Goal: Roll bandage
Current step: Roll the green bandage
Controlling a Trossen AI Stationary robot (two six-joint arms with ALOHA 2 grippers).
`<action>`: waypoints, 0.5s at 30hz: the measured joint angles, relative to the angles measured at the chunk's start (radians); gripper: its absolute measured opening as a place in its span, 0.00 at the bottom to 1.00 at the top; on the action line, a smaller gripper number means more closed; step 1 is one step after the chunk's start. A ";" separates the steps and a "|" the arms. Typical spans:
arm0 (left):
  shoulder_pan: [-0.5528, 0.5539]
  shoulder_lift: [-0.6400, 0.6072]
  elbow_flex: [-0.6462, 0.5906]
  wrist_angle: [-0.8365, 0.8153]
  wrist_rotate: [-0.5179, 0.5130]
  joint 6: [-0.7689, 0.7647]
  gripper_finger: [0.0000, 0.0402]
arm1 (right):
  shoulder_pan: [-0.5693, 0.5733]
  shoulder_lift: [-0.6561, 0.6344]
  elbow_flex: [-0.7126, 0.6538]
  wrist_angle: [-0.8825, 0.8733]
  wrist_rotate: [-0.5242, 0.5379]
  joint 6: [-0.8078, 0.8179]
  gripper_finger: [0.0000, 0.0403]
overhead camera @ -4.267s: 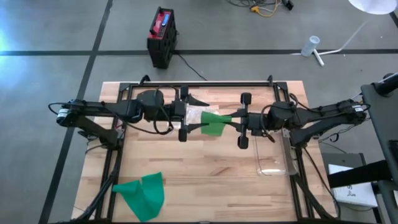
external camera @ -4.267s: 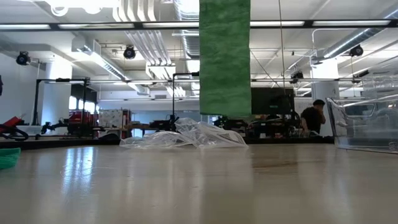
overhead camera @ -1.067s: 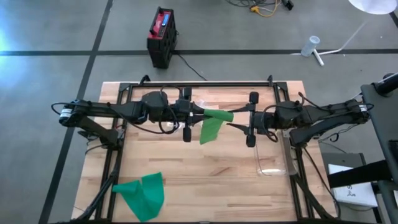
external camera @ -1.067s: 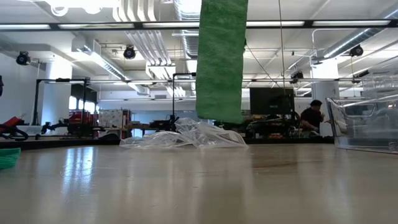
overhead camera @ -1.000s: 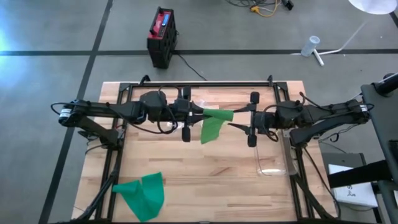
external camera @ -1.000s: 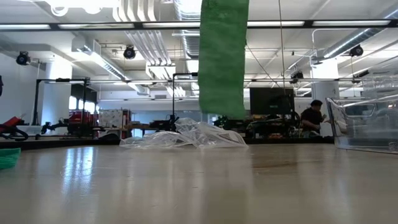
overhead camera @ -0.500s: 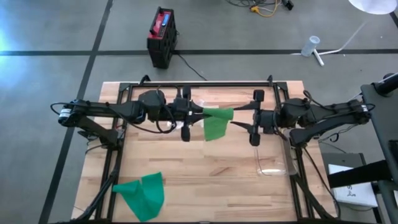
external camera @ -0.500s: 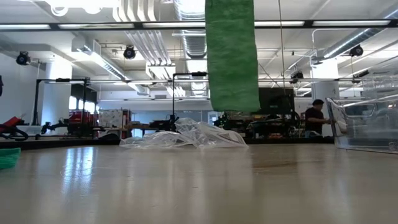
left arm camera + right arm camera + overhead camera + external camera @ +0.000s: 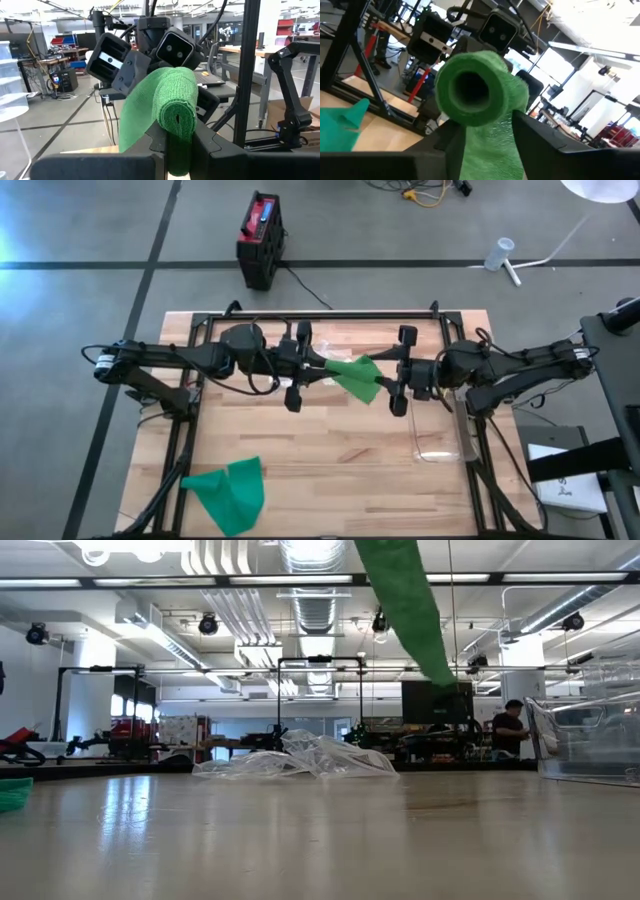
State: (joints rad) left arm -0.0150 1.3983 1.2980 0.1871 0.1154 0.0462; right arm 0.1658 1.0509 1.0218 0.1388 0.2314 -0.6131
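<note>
A green bandage (image 9: 355,377), partly wound into a roll, is held high over the table's far middle between my two grippers, which face each other, both level. My left gripper (image 9: 318,366) is shut on one end of the roll (image 9: 172,95). My right gripper (image 9: 383,385) is closing around the other, hollow end (image 9: 470,92). The unrolled tail (image 9: 405,595) slants down from the roll toward my right gripper, clear of the table. My left gripper pinches the roll's near end (image 9: 176,120) between its two fingers, coming level from the table's left, along the roll. The roll is lifted clear and lies about level. My right gripper has the roll's hollow end (image 9: 485,112) between its two fingers (image 9: 530,140), coming level from the table's right, along the roll. The tail hangs down between the fingers.
A second green bandage (image 9: 228,492) lies crumpled near the table's front left. A clear plastic box (image 9: 440,435) stands at the right side. A crumpled clear bag (image 9: 300,760) lies on the table under the arms. The table's middle and front right are bare wood.
My right gripper has barely moved, and has turned its wrist slightly. The bandage's tail, which hung straight down, has swung up and now slants toward my right gripper. The roll's end in my left gripper has stayed in place.
</note>
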 joint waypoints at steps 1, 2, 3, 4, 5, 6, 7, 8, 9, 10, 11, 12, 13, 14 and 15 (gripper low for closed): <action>0.000 0.000 0.000 0.000 0.000 -0.003 0.06 | 0.000 0.000 0.000 -0.005 0.000 0.005 0.36; 0.001 0.000 0.000 0.000 0.000 -0.004 0.06 | 0.000 0.000 0.000 -0.008 0.000 0.014 0.33; 0.001 0.000 0.000 0.000 0.000 -0.004 0.06 | 0.000 -0.001 0.000 -0.009 0.000 0.021 0.31; 0.001 0.000 0.000 0.000 0.000 -0.004 0.07 | 0.000 -0.004 0.000 -0.012 0.001 0.027 0.28; 0.001 0.000 0.000 0.000 0.000 -0.004 0.07 | 0.000 -0.008 0.000 -0.017 0.002 0.031 0.26; 0.001 0.000 0.000 0.000 0.000 -0.004 0.07 | 0.000 -0.009 0.000 -0.019 0.004 0.036 0.23; 0.002 0.000 0.000 0.000 0.000 -0.004 0.07 | 0.000 -0.011 0.000 -0.019 0.004 0.036 0.20; 0.002 0.000 0.000 0.000 0.000 -0.004 0.07 | 0.000 -0.014 0.000 -0.021 0.004 0.036 0.17; 0.002 0.000 0.000 0.000 0.000 -0.004 0.07 | 0.000 -0.016 0.000 -0.021 0.005 0.036 0.14; 0.002 0.000 0.000 0.000 0.000 -0.004 0.06 | 0.000 -0.017 0.000 -0.020 0.005 0.036 0.10; 0.002 0.000 0.000 0.000 0.000 -0.004 0.06 | 0.000 -0.017 0.000 -0.021 0.007 0.034 0.06; 0.002 0.000 0.000 0.000 0.000 -0.004 0.06 | 0.000 -0.018 0.000 -0.021 0.019 0.026 0.03; 0.002 0.000 0.000 0.000 0.000 -0.004 0.06 | 0.000 -0.020 0.000 -0.026 0.042 0.020 0.02; 0.002 0.000 0.000 0.000 0.000 -0.004 0.07 | 0.000 -0.021 0.000 -0.029 0.073 0.019 0.01; 0.002 0.000 0.000 0.000 0.000 -0.004 0.07 | 0.000 -0.022 0.000 -0.030 0.102 0.019 0.02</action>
State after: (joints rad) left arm -0.0128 1.3983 1.2976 0.1867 0.1150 0.0422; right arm 0.1661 1.0287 1.0222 0.1084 0.3338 -0.5937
